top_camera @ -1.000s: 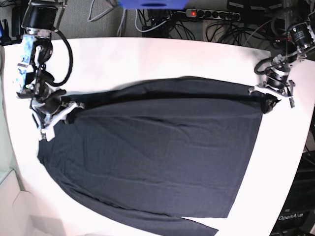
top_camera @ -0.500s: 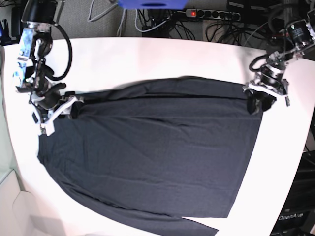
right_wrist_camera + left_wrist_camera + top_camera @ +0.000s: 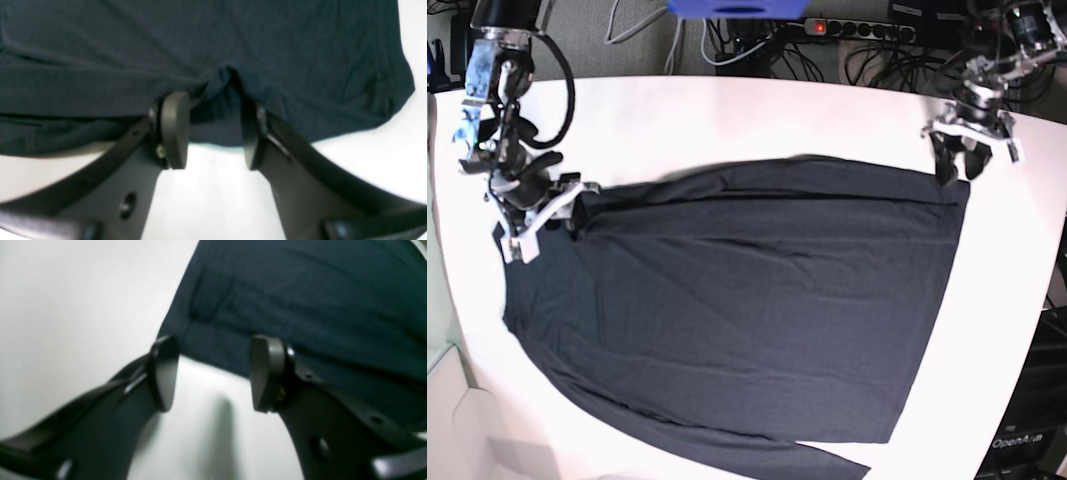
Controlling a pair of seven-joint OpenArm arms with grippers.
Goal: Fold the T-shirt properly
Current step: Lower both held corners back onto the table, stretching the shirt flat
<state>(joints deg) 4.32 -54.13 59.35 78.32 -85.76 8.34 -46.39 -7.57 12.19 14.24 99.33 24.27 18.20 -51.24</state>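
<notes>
Base view, left side: right tool (image 3: 535, 222) sat over the left far corner of the T-shirt (image 3: 737, 310), jaws wide apart and holding nothing. Right wrist view confirmed it: right tool (image 3: 213, 130) had both pads (image 3: 175, 130) spread, with a small bunched fold of the T-shirt (image 3: 213, 50) sitting in the gap just past the tips, not pinched; bare white desk (image 3: 206, 200) showed between the fingers below the cloth edge. Across the middle of the base view, the T-shirt lay spread flat on the white desk (image 3: 727, 120), dark navy, wider toward the far side, one sleeve end poking out at the bottom edge, a long fold line running along the far edge. Right side of the base view: left tool (image 3: 970, 148) hung above the far right corner of the shirt, jaws wide, nothing in them. Left wrist view: left tool (image 3: 213, 373) with pads (image 3: 263, 373) well apart, the T-shirt (image 3: 300, 300) hem edge running just beyond the tips, white desk (image 3: 83, 306) visible between them; view blurred, so contact with the cloth could not be told. Behind the desk, a power strip (image 3: 857, 28) and tangled cables.
</notes>
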